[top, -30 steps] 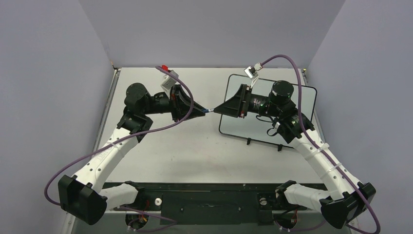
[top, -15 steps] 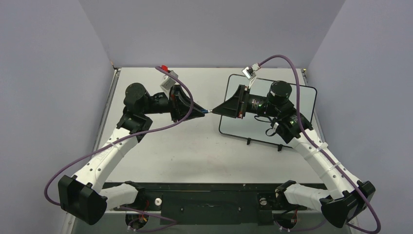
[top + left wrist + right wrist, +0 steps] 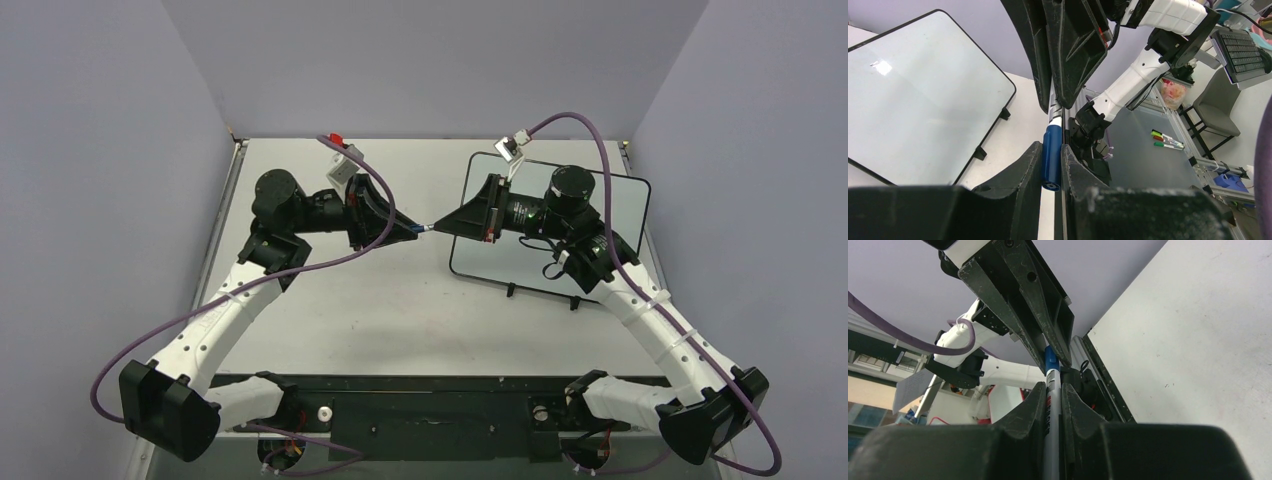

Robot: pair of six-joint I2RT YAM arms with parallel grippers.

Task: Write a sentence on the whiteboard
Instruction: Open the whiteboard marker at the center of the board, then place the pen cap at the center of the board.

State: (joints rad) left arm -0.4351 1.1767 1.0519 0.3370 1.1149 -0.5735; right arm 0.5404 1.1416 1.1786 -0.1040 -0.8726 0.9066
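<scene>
- left claw (image 3: 417, 229) pinches the blue cap (image 3: 1052, 155) of a marker (image 3: 428, 227).
- right claw (image 3: 441, 226) grips the marker's pale barrel (image 3: 1052, 390), tip to tip with the left claw.
- whiteboard (image 3: 628, 203) lies on the tabletop (image 3: 400, 310), far right, beneath the right arm.

I see lavender walls (image 3: 430, 60) boxing in the pale grey table (image 3: 400, 310); upper right of the left wrist view, a keyboard (image 3: 1243, 47) above a grey chair (image 3: 1215, 107).
</scene>
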